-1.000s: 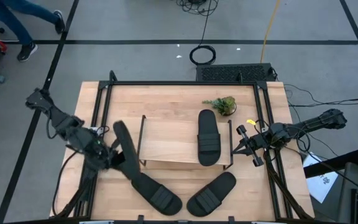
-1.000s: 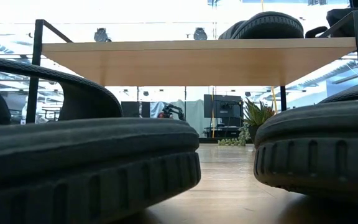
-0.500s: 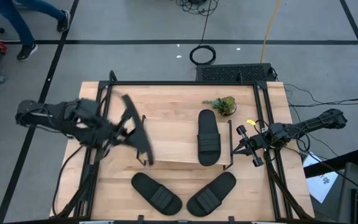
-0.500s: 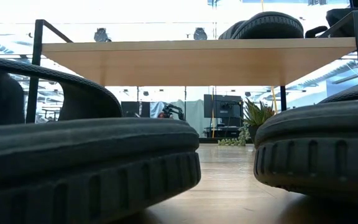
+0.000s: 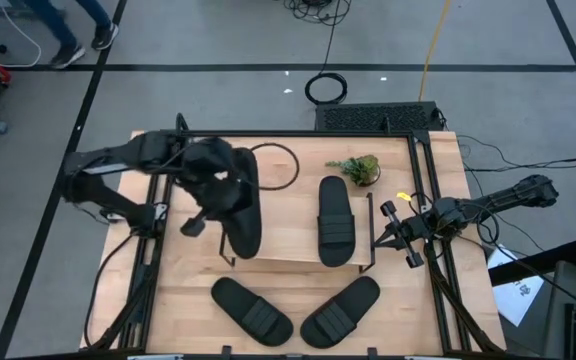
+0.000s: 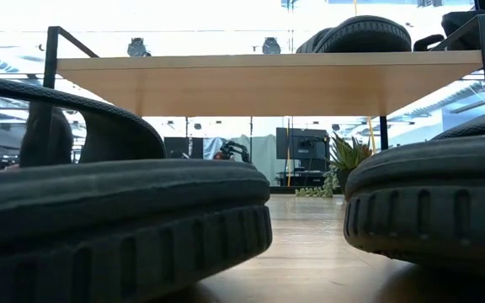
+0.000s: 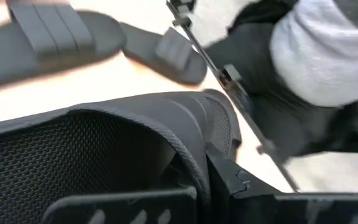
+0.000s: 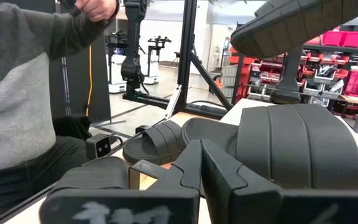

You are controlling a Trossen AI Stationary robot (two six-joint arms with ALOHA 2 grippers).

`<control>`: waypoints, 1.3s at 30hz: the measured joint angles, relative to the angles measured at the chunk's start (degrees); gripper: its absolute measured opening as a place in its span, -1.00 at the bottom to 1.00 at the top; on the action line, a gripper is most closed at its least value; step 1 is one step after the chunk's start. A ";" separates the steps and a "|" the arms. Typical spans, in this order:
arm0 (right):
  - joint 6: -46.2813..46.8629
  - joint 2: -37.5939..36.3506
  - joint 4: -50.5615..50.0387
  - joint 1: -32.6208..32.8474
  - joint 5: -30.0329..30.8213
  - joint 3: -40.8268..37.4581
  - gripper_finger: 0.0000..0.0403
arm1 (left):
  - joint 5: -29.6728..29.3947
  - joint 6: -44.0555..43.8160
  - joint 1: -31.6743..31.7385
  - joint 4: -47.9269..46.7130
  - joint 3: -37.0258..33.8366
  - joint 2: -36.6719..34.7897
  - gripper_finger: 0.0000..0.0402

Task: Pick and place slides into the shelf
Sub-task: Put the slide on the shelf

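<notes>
Left gripper [image 5: 211,196]: fingers closed on a slide [image 5: 240,200], carried above the left half of the shelf [image 5: 288,232]; the slide's toe end hangs over the top board, near its front edge. In the left wrist view the held slide [image 7: 104,155] fills the foreground.

Right gripper [image 5: 396,232]: fingers closed; parked just beside the shelf's right wire frame.

Second slide [image 5: 336,221]: flat on the right half of the top board, lengthwise front to back.

Third slide [image 5: 253,310] and fourth slide [image 5: 340,311]: on the table [image 5: 188,310] in front of the shelf, angled toward each other, toes near but apart.

Small plant [image 5: 356,168]: on the table behind the shelf.

Person [image 8: 23,93]: grey sleeve, beyond the table in the right wrist view.
</notes>
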 joint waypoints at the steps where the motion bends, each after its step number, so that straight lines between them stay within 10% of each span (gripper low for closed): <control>1: 0.00 0.00 -0.02 0.00 0.00 0.00 -1.00 | 1.46 0.26 0.69 -2.52 1.95 1.59 -1.00; 9: 0.00 0.02 -0.02 0.00 0.00 0.00 -1.00 | 12.56 2.50 5.02 -7.80 9.50 10.69 -0.99; 39: -0.20 0.02 0.41 0.02 0.00 0.00 -1.00 | 21.31 -6.45 8.39 -0.10 9.47 28.07 -0.99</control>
